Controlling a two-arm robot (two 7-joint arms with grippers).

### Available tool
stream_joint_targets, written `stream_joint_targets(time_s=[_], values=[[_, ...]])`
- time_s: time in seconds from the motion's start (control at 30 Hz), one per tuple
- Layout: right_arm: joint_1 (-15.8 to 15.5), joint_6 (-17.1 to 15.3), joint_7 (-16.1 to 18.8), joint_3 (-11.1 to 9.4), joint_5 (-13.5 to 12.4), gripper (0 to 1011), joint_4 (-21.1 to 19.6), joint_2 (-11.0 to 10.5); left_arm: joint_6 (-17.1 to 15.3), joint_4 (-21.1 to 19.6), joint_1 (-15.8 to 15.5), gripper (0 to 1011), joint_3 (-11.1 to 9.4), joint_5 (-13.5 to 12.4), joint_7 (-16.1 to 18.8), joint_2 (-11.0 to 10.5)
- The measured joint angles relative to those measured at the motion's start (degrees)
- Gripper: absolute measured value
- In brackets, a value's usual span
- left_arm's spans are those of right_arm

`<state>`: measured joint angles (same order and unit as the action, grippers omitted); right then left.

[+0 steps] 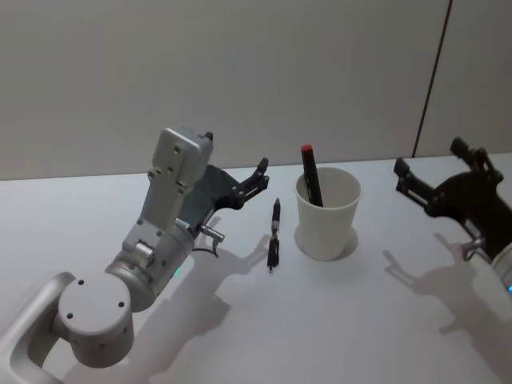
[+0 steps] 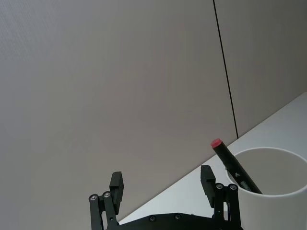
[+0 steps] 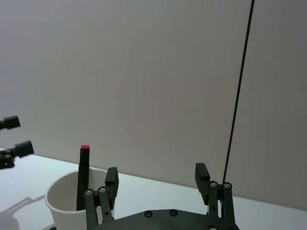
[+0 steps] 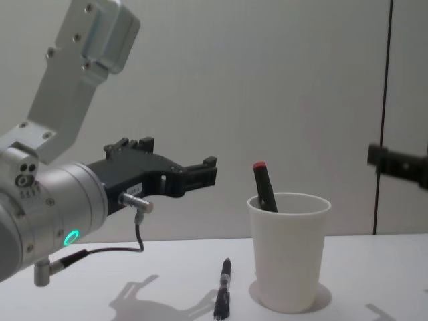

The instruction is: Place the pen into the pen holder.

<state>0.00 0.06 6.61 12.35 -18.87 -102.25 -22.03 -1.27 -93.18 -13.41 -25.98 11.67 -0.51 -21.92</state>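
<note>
Left gripper [image 2: 162, 178] held wide open, empty, near black pen [image 1: 274, 236]; right gripper [image 3: 157, 173] open, empty too. Paper cup [image 1: 328, 224] easily tipped if rim struck.

White pen holder [image 1: 326, 230], black pen [image 1: 274, 236]

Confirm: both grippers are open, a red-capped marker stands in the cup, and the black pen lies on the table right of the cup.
Wrong side: the head view shows the pen on the table left of the cup. The marker is in the cup; left gripper and right gripper are open.
</note>
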Motion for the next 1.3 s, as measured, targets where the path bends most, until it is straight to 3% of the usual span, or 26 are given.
stream_joint_targets(time_s=[0.17, 0.6, 1.03, 1.3], values=[[-0.68, -1.65, -2.24, 0.47, 1.9, 1002, 0.86, 2.16, 0.39, -0.03, -0.13, 1001, -0.07, -0.18, -0.1, 0.04], [-0.84, -2.02, -2.79, 0.59, 2.38, 1001, 1.05, 2.67, 0.19, 0.0, -0.24, 1001, -0.02, -0.17, -0.58, 0.12], [-0.84, -2.01, -2.79, 0.59, 2.41, 1002, 1.04, 2.7, -3.92, -0.05, -0.59, 1001, 0.01, 1.24, -2.31, 0.89], [-0.84, -2.01, -2.79, 0.59, 2.41, 1001, 1.02, 2.7, -6.96, -0.77, -0.54, 1001, -0.21, 2.92, 0.08, 2.13]])
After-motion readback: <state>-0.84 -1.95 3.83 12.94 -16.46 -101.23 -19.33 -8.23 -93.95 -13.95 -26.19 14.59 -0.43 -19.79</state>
